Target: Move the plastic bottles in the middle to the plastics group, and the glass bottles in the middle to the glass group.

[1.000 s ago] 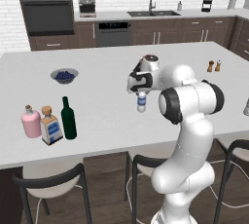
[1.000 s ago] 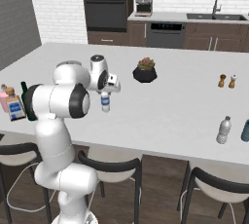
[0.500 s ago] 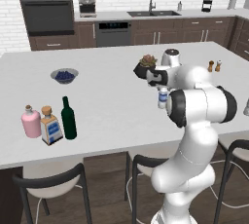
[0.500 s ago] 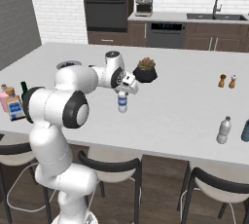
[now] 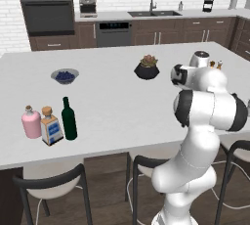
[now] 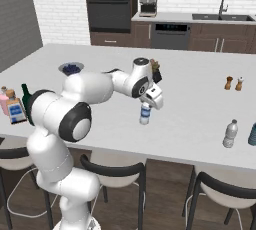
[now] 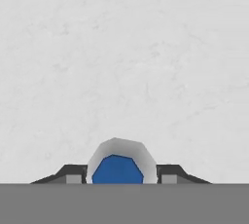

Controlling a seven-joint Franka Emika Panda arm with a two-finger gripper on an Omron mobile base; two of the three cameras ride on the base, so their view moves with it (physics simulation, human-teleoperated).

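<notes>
A dark-cabinet kitchen with a wall oven and a sink under the window stands behind a long white desk (image 6: pixel 200 104). Above the middle of the desk, the gripper (image 6: pixel 149 105) holds a small clear water bottle with a blue label (image 6: pixel 145 114) by its upper part, hanging upright just over the surface. From the hand view the two finger tips (image 7: pixel 73 174) sit tight on either side of the bottle (image 7: pixel 118 167), seen from above.

At the desk's right end a plain greyish-clear bottle (image 6: pixel 230 134) stands upright, with another bottle (image 6: pixel 252 135) just beside it at the picture's edge. At the left end the green wine bottle (image 5: pixel 69 119) stands next to a square blue-labelled bottle (image 5: pixel 50 127) and a pink corked bottle (image 5: pixel 31 123). A blue bowl (image 5: pixel 64 76), a potted plant (image 5: pixel 147 67) and two shakers (image 6: pixel 234 83) lie farther back.
</notes>
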